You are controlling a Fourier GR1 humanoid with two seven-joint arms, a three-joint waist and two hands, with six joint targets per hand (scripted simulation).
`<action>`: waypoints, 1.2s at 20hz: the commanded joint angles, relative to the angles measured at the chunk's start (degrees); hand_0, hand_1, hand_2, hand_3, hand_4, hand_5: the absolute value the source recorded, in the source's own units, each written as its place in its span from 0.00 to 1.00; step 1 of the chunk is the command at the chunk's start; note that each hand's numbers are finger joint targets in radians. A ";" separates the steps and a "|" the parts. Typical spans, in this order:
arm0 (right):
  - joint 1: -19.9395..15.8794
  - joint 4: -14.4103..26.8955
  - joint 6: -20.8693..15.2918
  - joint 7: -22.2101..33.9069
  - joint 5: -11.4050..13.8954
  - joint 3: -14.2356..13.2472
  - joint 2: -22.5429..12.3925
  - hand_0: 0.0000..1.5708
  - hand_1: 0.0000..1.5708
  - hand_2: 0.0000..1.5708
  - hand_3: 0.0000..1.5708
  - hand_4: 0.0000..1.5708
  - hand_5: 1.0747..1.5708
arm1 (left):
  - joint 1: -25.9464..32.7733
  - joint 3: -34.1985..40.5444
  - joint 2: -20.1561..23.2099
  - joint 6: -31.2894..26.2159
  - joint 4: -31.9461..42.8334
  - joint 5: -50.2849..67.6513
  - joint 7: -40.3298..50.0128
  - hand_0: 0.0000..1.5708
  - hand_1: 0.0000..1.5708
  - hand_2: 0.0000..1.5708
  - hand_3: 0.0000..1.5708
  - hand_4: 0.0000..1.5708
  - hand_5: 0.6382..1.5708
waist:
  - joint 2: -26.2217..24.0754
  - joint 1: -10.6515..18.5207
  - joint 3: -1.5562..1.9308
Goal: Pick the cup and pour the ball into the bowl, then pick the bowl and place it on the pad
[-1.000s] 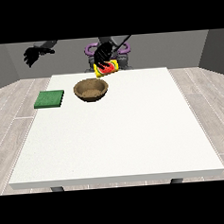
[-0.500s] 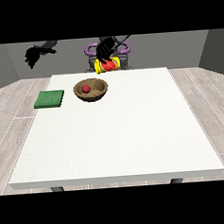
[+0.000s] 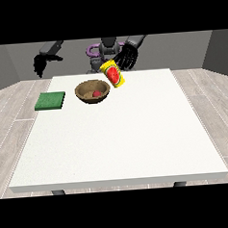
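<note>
A brown bowl (image 3: 84,97) stands on the white table (image 3: 117,135) near its far edge, with a red ball (image 3: 96,93) inside it. Just right of the bowl a yellow cup (image 3: 113,74) with a watermelon picture leans tilted, its base low over the table. The hand at the view's right (image 3: 128,57) hangs above and right of the cup, fingers spread and pointing down, not wrapped round it. The hand at the view's left (image 3: 41,63) is raised off the table's far left corner, fingers relaxed and holding nothing. A green pad (image 3: 50,100) lies left of the bowl.
The robot's torso (image 3: 106,51) stands behind the table's far edge. The table's near half stretches wide and white towards the camera. A wood floor (image 3: 9,108) surrounds the table.
The ball has gone from the cup into the bowl. The cup moved right, away from above the bowl, and the hand at the view's right has come off it.
</note>
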 commanded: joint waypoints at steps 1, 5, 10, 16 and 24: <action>-2.30 -1.84 -2.16 -0.36 0.72 2.17 4.01 0.00 0.00 0.00 0.00 0.21 0.99 | 6.50 7.46 -1.19 4.86 -6.95 19.21 -5.80 0.00 0.00 0.00 0.00 0.00 0.97 | 4.98 -0.57 -0.35; -3.79 -2.97 -7.91 -0.46 3.09 3.52 7.47 0.00 0.00 0.00 0.00 0.19 1.00 | 13.49 7.02 -1.23 1.25 -14.23 36.42 -17.32 0.00 0.00 0.00 0.00 0.00 0.99 | 5.86 1.16 0.28; -6.32 -2.65 -19.28 -0.55 6.00 4.66 15.13 0.00 0.00 0.00 0.00 0.19 1.00 | 18.26 6.39 -1.25 -9.78 -18.36 46.49 -29.60 0.00 0.00 0.00 0.00 0.00 0.99 | 8.30 7.86 0.96; -7.78 2.94 -20.54 -5.26 5.76 4.35 16.04 0.00 0.00 0.00 0.00 0.20 1.00 | 20.75 10.52 2.18 -16.15 -18.65 49.30 -35.39 0.00 0.00 0.00 0.00 0.00 0.99 | 9.48 6.20 1.16; -13.55 11.79 -20.55 -5.50 4.94 3.81 12.41 0.00 0.00 0.00 0.00 0.12 0.98 | 23.87 14.03 6.77 -21.56 -20.55 51.27 -34.93 0.00 0.00 0.00 0.00 0.00 0.99 | 7.53 5.59 1.17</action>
